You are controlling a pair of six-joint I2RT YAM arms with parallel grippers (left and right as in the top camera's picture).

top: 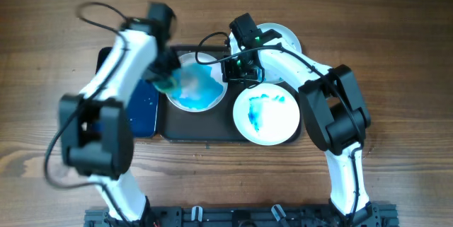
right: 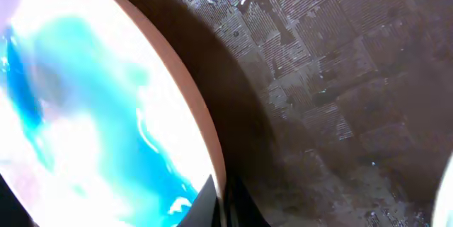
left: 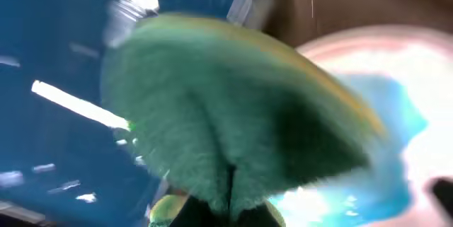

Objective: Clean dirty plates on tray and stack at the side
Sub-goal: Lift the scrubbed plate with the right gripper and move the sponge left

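Observation:
The dark tray (top: 212,131) holds three plates. The left plate (top: 205,92) is covered with blue smear and tilted; my right gripper (top: 228,71) is shut on its right rim (right: 212,156). My left gripper (top: 168,80) is shut on a green sponge (left: 233,114) and holds it at the plate's left edge (left: 396,114). The right plate (top: 267,115) lies flat on the tray with blue streaks. A third white plate (top: 287,37) lies partly on the tray at the back right, partly hidden by my right arm.
A smaller blue tray (top: 145,103) lies left of the dark tray, also in the left wrist view (left: 49,57). The dark tray's ribbed wet floor (right: 340,78) fills much of the right wrist view. Wooden table (top: 396,57) all round.

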